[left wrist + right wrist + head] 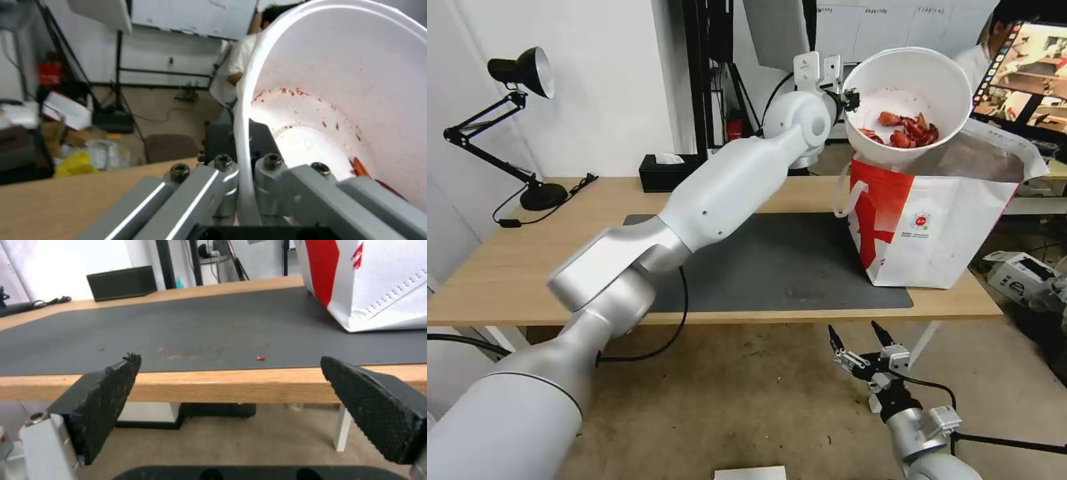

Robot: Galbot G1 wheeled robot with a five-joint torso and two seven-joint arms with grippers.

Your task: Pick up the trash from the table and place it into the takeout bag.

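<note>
While the long wooden bench (507, 267) carries little more than its dark grey mat (787, 267), the takeout bag (934, 227) stands upright on the mat's far right end, mouth open and foil lining showing — a sensible landmark, since everything is meant to end up inside it. Left of the bag, at the bench's back edge, sits the black tissue box (668, 172), and further left again a black desk lamp (520, 73); neither is rubbish.

Directly above the bag's open mouth hangs the white bowl (907, 93), tipped so its opening faces back toward the robot, with the red crayfish shells (904, 129) slumped against its lower wall. The tilt looks deliberate: held this way over the opening, the shells stay in the bowl rather than slide out onto the mat. The left tool (849, 100) is clamped on the bowl's rim on the side above the bag's red panel — the left wrist view shows the thin white rim (242, 186) pinched between the metal fingers (271, 180).

Below the bag, under the bench's front edge, the right tool (859, 340) waits with its pads (106, 396) spread wide and nothing between them. A tiny red fragment (261, 358) lies on the mat near the front edge, left of the bag
</note>
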